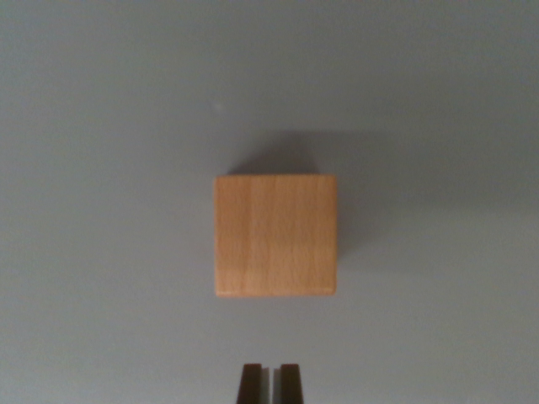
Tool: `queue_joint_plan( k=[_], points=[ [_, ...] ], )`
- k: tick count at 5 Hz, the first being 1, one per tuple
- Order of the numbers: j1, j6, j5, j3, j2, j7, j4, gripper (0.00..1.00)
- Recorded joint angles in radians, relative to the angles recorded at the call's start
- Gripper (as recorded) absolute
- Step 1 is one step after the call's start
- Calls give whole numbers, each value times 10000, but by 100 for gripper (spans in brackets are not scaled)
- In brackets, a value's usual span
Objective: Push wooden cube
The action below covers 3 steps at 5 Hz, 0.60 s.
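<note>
**Wooden cube straight ahead of my jaws**

The wooden cube [275, 236] sits on the counter [101, 252] directly beyond my jaws [270, 383], a little short of the middle of the wrist view and almost exactly in line with them. There is a clear strip of bare counter between my tips and the cube's near face; we are apart, not touching. That near face lies square across my line of travel, so I judge a straight push away from me should meet it flat and close to its centre, with little tendency to spin it off to the left or right.

My jaws are nearly closed, with only a thin slit between the two dark tips [251, 383], and they grasp nothing.

The cube has no long axis to speak of: its top reads as a near-perfect square with crisp edges and slightly softened corners. It is pale, honey-coloured wood with faint grain running near to far, and a smooth, unvarnished look. It throws a soft shadow on its far side. The counter is a plain, matte grey-blue surface, even and featureless, which should let the block slide without catching.
</note>
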<state>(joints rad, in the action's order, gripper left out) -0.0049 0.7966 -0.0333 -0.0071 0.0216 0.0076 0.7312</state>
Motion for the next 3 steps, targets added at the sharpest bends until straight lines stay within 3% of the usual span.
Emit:
queue_joint_plan(
  k=[1, 2, 3],
  points=[
    [0, 0, 0, 0, 0, 0, 0, 0],
    [-12, -395, -33, -7, 20, 15, -400, 0],
    [-12, -395, -33, -7, 20, 15, -400, 0]
  ],
)
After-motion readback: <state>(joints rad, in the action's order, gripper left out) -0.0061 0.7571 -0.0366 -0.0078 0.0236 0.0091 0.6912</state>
